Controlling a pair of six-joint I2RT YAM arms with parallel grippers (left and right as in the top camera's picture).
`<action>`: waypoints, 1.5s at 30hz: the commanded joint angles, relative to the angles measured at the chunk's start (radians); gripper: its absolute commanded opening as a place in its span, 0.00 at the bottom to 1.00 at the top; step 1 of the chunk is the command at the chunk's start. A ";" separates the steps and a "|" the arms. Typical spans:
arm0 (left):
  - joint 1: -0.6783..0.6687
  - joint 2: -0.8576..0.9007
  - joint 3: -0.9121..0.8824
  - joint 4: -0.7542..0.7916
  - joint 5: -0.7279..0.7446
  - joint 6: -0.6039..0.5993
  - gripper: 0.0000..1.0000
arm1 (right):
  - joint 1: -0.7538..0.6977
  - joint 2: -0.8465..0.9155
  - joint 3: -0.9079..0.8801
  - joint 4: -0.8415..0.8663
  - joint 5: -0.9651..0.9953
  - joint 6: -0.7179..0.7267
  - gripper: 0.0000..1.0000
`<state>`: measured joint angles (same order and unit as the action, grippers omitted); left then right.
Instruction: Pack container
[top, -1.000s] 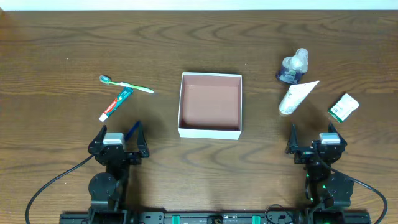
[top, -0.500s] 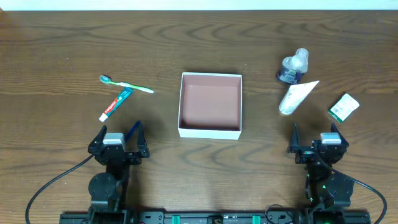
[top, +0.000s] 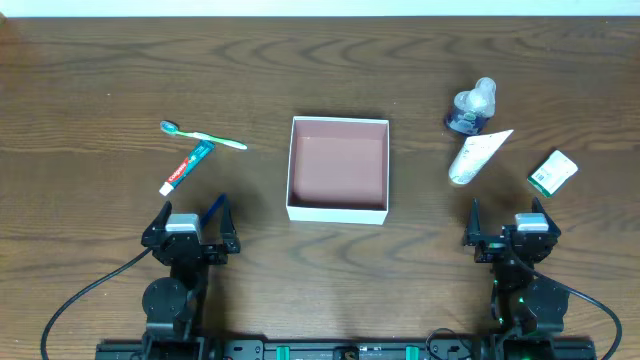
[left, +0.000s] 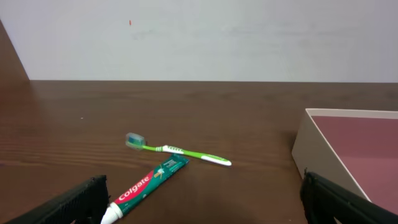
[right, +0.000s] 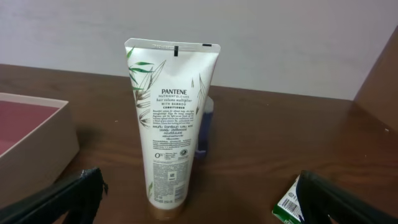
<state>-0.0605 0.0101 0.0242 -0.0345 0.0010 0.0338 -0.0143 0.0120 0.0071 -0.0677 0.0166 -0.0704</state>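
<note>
With left fingers (left: 71, 204) and right fingers (right: 59, 200) spread wide and empty, reach for the Pantene conditioner tube (top: 477, 156). Close across its middle, then lift clear over the container (top: 338, 211) wall.

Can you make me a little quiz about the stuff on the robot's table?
1. True or false: the container is empty.
2. Where is the toothbrush? A near the left gripper, B near the right gripper, C inside the container.
3. How many things lie on the right gripper's side of the container?
Key: 1 true. 2 A. 3 three: bottle, Pantene tube, small box.
</note>
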 joint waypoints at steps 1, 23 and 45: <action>0.005 -0.005 -0.020 -0.039 -0.009 0.014 0.98 | 0.013 -0.006 -0.002 -0.004 0.012 -0.013 0.99; 0.005 -0.005 -0.020 -0.039 -0.009 0.014 0.98 | 0.013 -0.006 -0.002 0.080 -0.016 -0.013 0.99; 0.005 -0.005 -0.020 -0.039 -0.009 0.014 0.98 | 0.013 0.044 0.364 -0.041 -0.507 0.155 0.99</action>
<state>-0.0605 0.0105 0.0238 -0.0345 0.0010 0.0338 -0.0143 0.0277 0.2684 -0.0879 -0.4442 0.0582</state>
